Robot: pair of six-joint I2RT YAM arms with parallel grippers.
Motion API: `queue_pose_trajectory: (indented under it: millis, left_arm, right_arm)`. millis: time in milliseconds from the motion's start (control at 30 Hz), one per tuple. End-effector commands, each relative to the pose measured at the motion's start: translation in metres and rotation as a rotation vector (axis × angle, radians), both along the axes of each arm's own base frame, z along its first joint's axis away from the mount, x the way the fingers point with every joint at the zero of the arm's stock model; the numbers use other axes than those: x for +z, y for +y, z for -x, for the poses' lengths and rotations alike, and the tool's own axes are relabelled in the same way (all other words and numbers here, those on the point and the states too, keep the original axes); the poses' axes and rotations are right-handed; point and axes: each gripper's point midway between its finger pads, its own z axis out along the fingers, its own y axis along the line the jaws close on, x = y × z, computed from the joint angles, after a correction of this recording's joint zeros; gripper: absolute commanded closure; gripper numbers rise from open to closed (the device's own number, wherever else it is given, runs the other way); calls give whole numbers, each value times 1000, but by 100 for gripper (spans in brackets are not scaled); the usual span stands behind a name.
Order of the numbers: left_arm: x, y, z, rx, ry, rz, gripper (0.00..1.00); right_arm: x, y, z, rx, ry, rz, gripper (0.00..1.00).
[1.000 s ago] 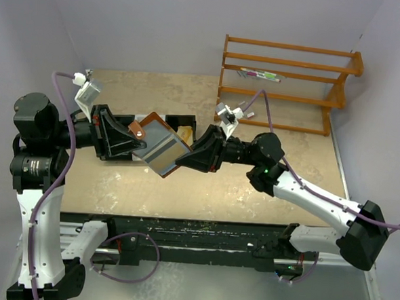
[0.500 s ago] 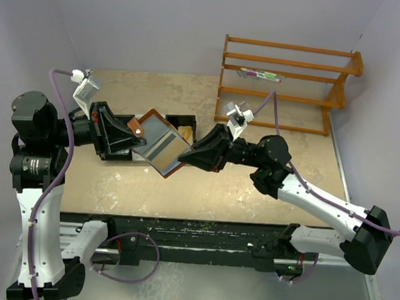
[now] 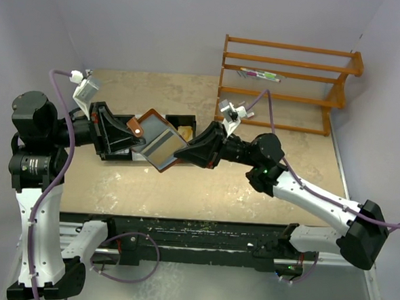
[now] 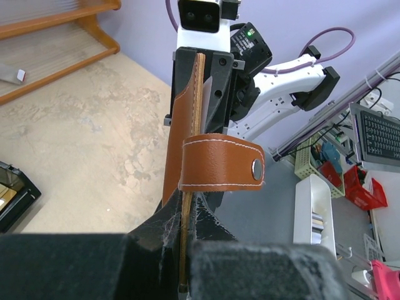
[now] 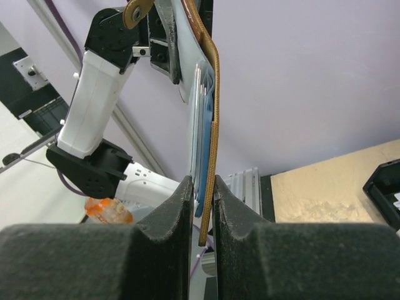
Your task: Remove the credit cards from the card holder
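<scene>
The brown leather card holder (image 3: 158, 146) hangs in the air between both arms, over the table's left half. My left gripper (image 3: 134, 140) is shut on its end beside the snap tab (image 4: 222, 164). In the left wrist view the leather (image 4: 186, 119) runs edge-on out of my left gripper (image 4: 181, 234). My right gripper (image 3: 185, 156) is closing around the opposite end. In the right wrist view its fingers (image 5: 203, 194) are closing around the holder's leather edge (image 5: 214, 119) together with the light blue credit cards (image 5: 201, 125) that lie against the lining.
A black compartment tray (image 3: 181, 125) sits on the table behind the held holder. A wooden rack (image 3: 285, 84) with pens on a shelf stands at the back right. Purple walls enclose the table on three sides.
The right gripper has barely shifted and its jaws have narrowed on the holder's end. The holder sits a little flatter. The left arm has hardly moved.
</scene>
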Motion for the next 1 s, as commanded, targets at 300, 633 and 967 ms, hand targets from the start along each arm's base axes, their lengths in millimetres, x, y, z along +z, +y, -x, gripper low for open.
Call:
queue_pose_trajectory:
  millis: [300,633,967]
  left_arm:
    - [-7,5,-7,74,-69,-73,91]
    - [-56,28,-27,225,-194,-290,75]
    - [-83,47,-39,323,-306,-419,38]
  right_arm:
    - [50,-1,10,-13,-78,-123,93]
    - [50,17,-18,-152,35,-4,100]
    - [31,48,-36,-294,144,191,100]
